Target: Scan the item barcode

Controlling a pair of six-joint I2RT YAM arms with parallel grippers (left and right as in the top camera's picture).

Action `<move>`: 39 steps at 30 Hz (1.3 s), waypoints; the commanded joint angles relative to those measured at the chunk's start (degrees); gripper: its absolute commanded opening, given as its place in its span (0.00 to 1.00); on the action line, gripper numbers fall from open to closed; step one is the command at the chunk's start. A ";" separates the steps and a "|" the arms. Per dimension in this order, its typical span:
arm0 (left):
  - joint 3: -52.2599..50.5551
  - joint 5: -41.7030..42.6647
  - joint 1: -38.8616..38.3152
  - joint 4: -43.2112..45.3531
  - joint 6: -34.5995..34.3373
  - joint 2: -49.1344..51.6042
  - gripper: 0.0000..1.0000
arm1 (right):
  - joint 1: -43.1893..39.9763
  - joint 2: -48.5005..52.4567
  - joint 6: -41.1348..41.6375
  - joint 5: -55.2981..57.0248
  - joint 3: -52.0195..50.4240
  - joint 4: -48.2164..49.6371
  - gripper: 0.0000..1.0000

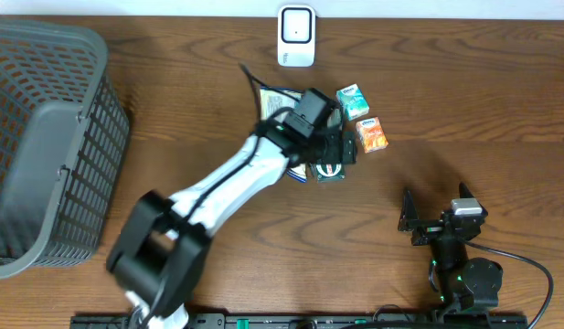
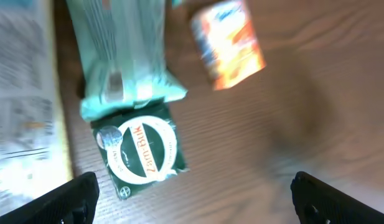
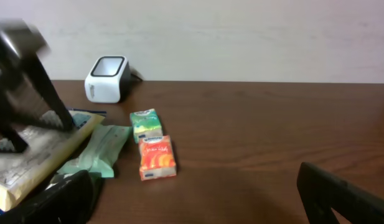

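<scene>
The dark green Zam-Buk pack [image 2: 144, 152] lies flat, label up, around the middle of the table [image 1: 464, 82], somewhat toward the far edge. It touches the end of a pale green pouch [image 2: 126, 56]. The left gripper [image 2: 204, 202] hangs above the pack, its arm stretched diagonally from the near edge, jaws spread wide and empty. An orange box [image 1: 371, 134] and a teal box [image 1: 353, 100] lie just beside the pack, with a printed flat packet [image 2: 23, 93] on the other side. The scanner [image 1: 295, 37] stands at the far edge. The right gripper [image 1: 419, 219] sits toward the near edge, jaws released. A grey basket [image 1: 99, 155] stands along the left edge.
</scene>
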 commanded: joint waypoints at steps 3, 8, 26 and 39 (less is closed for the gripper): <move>1.20 -0.44 2.73 -1.79 0.81 -8.72 0.98 | -0.28 -0.28 0.57 0.42 -0.07 -0.22 0.99; 1.20 -7.34 5.90 -6.21 4.42 -13.16 0.98 | -0.28 -0.28 0.57 0.42 -0.07 -0.22 0.99; 0.39 -29.29 20.79 -29.79 8.68 -14.27 0.98 | -0.28 -0.28 0.57 0.42 -0.07 -0.22 0.99; 0.37 -29.29 20.92 -29.79 8.68 -14.27 0.97 | -0.28 -0.28 0.57 0.42 -0.07 -0.22 0.99</move>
